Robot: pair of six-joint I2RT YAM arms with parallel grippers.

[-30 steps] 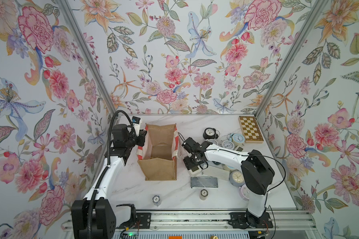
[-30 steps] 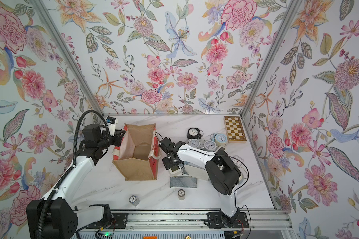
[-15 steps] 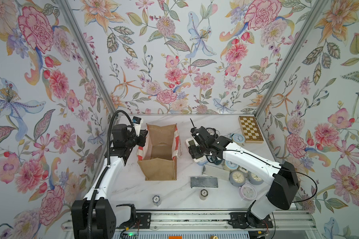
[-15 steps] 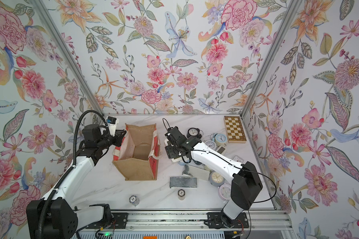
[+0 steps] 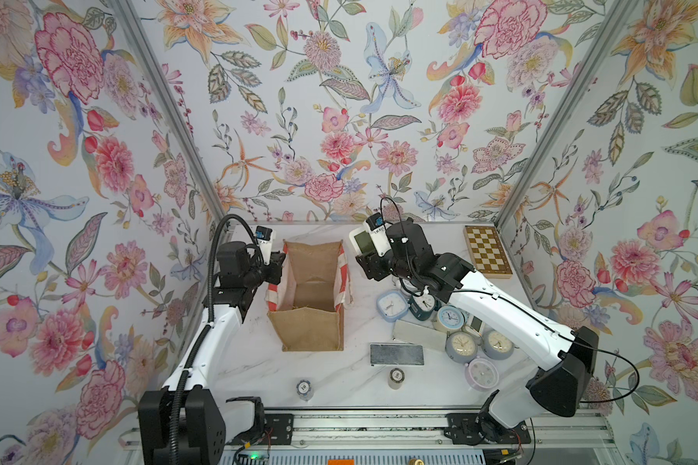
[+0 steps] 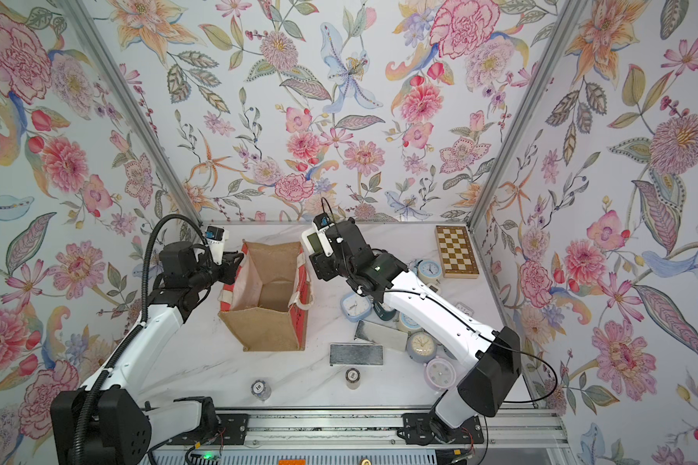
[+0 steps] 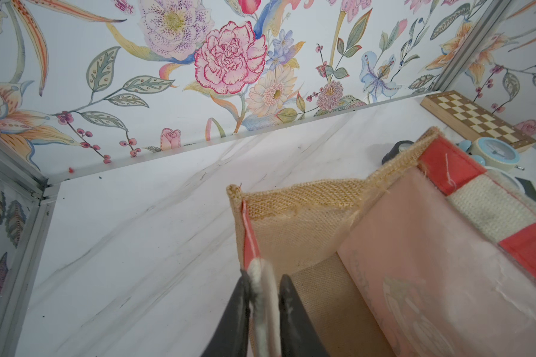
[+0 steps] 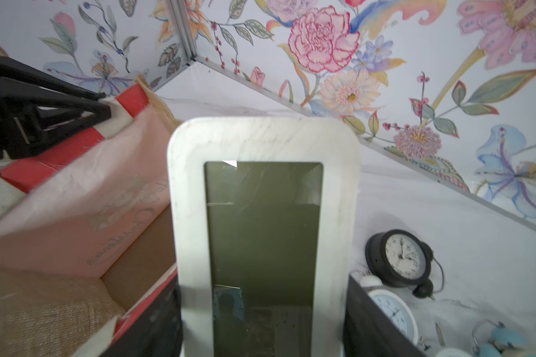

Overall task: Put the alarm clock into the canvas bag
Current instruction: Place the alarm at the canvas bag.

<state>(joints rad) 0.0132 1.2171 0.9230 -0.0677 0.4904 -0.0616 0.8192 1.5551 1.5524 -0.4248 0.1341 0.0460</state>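
The canvas bag (image 5: 307, 326) (image 6: 271, 328) stands open and upright on the table's left half, tan burlap with red-and-white side trim. My left gripper (image 5: 277, 263) (image 7: 263, 278) is shut on the whitish strap (image 7: 265, 296) at the bag's left rim. My right gripper (image 5: 373, 261) (image 8: 262, 309) is raised just right of the bag's far right corner. It is shut on the alarm clock (image 5: 362, 242) (image 6: 314, 241) (image 8: 263, 216), a white rectangular one with a dark screen. The bag's inside (image 8: 136, 265) shows nothing in it.
Several round alarm clocks (image 5: 391, 306) are heaped right of the bag, under my right arm. Two grey metal bars (image 5: 396, 354) lie in front of them. A wooden chessboard box (image 5: 486, 251) sits at the back right. Two small chip stacks (image 5: 304, 388) stand near the front edge.
My right arm has lifted the white clock off the table beside the bag and carried it up and back to the bag's far right corner. The left gripper has kept its place.
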